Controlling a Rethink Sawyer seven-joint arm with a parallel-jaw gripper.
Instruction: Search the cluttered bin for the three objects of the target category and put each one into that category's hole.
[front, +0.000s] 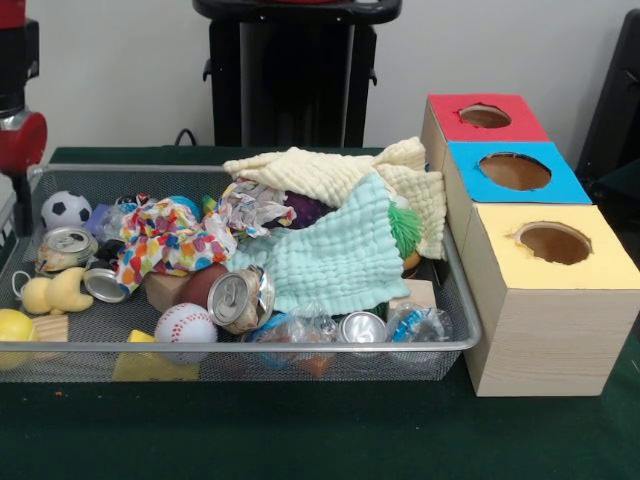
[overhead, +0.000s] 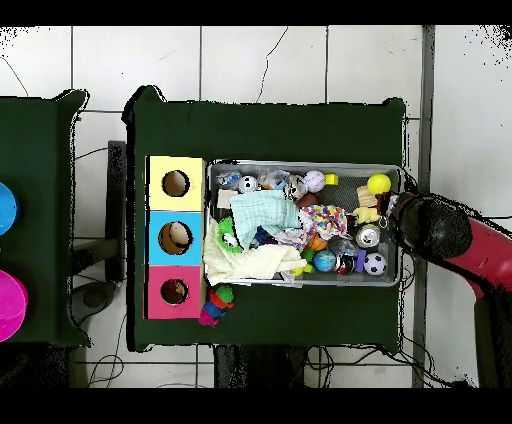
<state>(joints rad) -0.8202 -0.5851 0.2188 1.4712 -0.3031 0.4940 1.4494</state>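
A wire mesh bin (front: 250, 346) holds mixed clutter. Several drink cans lie in it: a crushed one (front: 240, 298) at the front middle, one (front: 67, 247) at the left, one (front: 362, 327) by the front rim. A soccer ball (front: 66, 208), a baseball (front: 185, 325) and a yellow ball (front: 12, 328) are there too. Mint cloth (front: 335, 255), cream cloth (front: 330, 175) and spotted cloth (front: 165, 240) cover other items. Red box (front: 485, 118), blue box (front: 515, 172) and yellow box (front: 553, 243) each have a round hole. My arm's end (overhead: 425, 228) hangs at the bin's end farthest from the boxes, and it hides the gripper.
The three boxes stand in a row against one end of the bin (overhead: 212, 225). A small green and pink toy (overhead: 215, 305) lies on the green table outside the bin, next to the red box (overhead: 175, 292). Something pale shows inside the blue box's hole (overhead: 176, 238).
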